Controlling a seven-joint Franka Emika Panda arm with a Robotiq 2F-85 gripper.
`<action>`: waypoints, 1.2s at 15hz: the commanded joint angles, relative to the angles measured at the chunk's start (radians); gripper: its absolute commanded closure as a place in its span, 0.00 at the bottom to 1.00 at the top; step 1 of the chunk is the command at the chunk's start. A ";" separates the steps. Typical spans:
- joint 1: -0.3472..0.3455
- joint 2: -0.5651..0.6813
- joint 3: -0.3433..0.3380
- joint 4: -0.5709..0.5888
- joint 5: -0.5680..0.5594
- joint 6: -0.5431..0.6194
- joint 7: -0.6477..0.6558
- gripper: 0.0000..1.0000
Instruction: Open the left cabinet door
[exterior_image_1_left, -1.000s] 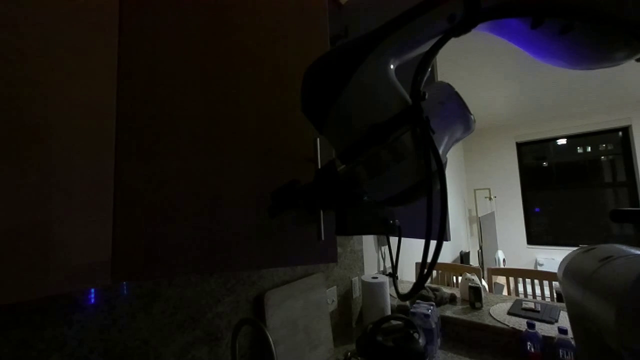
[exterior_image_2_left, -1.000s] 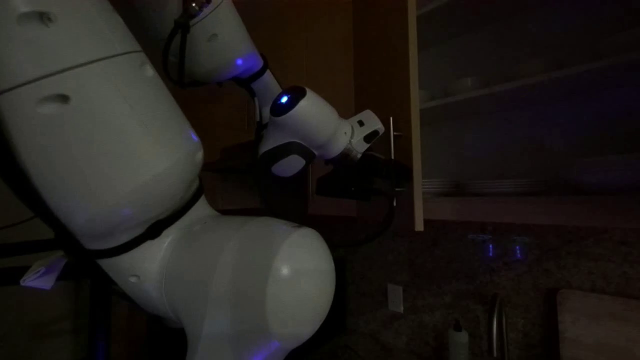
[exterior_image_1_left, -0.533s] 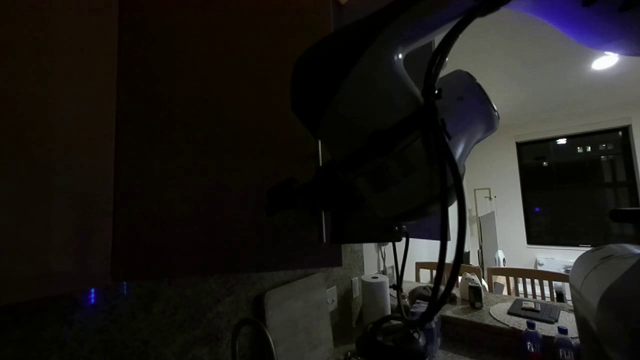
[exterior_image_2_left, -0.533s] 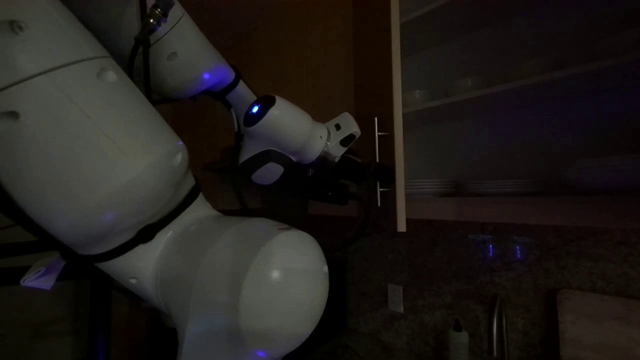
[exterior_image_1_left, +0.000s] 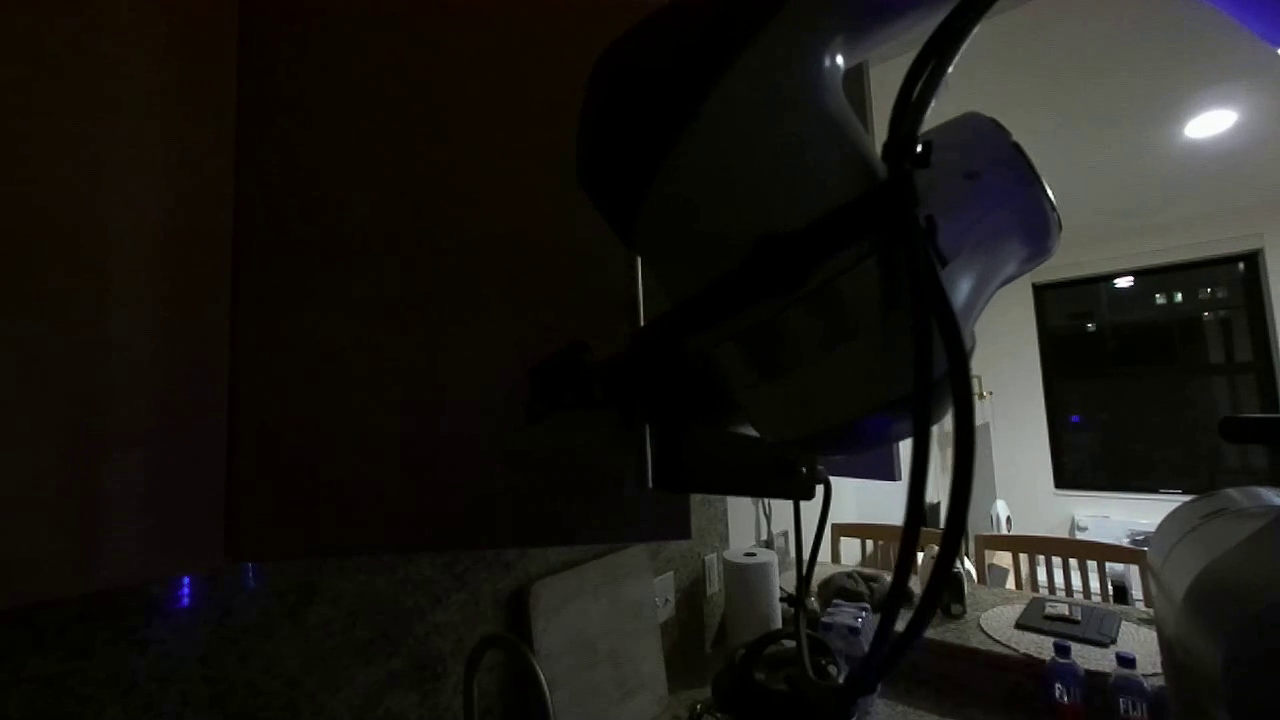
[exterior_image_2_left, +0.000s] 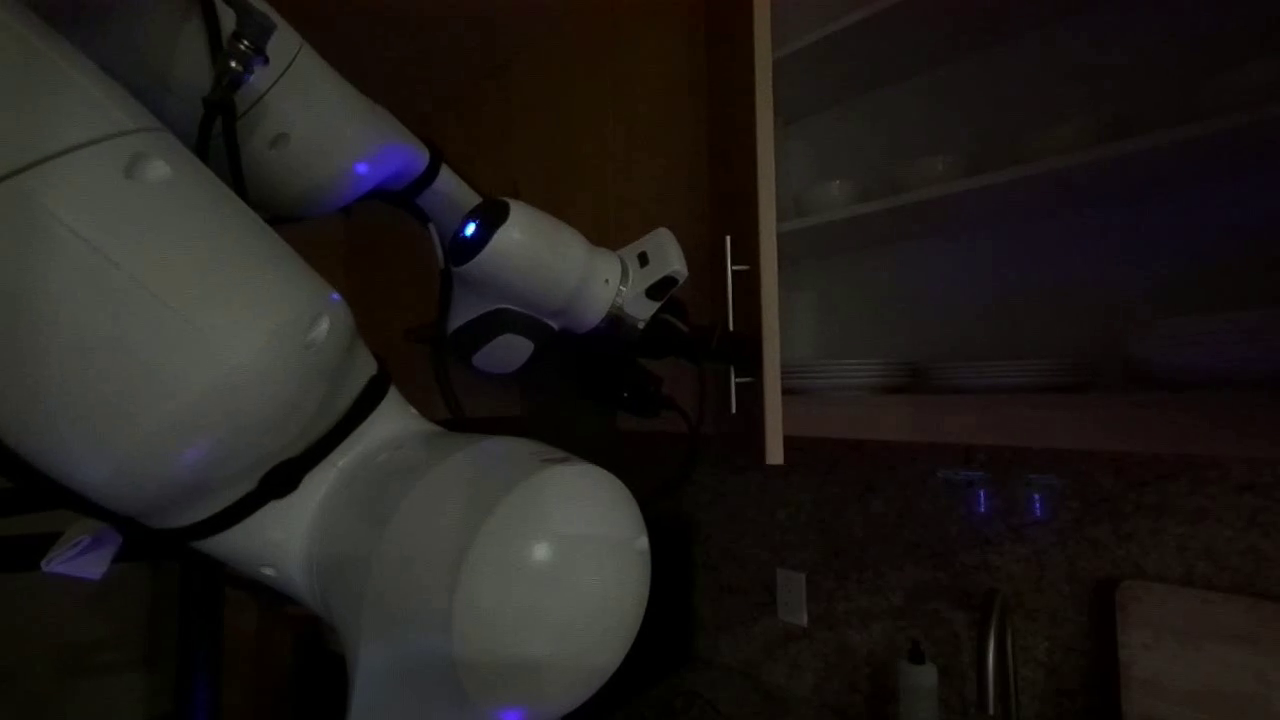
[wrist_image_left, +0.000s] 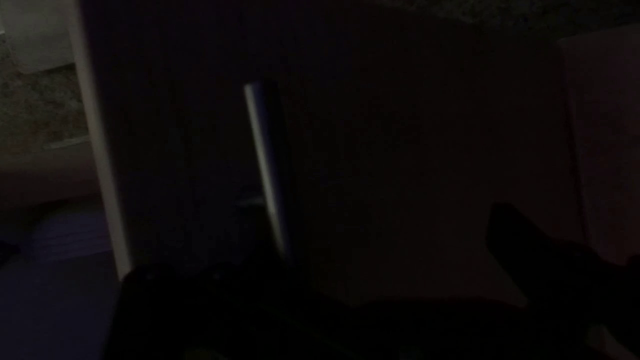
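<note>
Jaws look wide apart on the gripper (wrist_image_left: 330, 250), the silver handle (wrist_image_left: 265, 160) showing btwn them; can't tell if either side touches it, too dark. The left cabinet door (exterior_image_1_left: 430, 300) stands swung open, a tall panel, long axis vert., front face toward the arm (exterior_image_2_left: 535, 265), free edge jutting outward. Handle's vert. too, parallel to that edge & near it; in the wrist view both slant a bit. Behind the door I can see a shelf (exterior_image_2_left: 1000, 174) w/ a bowl (exterior_image_2_left: 833, 194), & stacked dishes (exterior_image_2_left: 850, 375) lower down. Under that, on/near the wall (exterior_image_2_left: 860, 540): an outlet (exterior_image_2_left: 791, 597), faucet (exterior_image_2_left: 992, 650), board (exterior_image_1_left: 597, 630) leaning. Farther off: upright paper towel roll (exterior_image_1_left: 752, 595), bottles (exterior_image_1_left: 1066, 685), dark window (exterior_image_1_left: 1155, 375).
</note>
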 joint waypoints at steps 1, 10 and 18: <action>0.099 0.055 0.018 0.000 0.131 -0.016 -0.005 0.00; 0.120 -0.020 0.039 0.007 0.395 -0.004 -0.180 0.00; 0.022 -0.116 0.073 0.013 0.673 -0.031 -0.374 0.00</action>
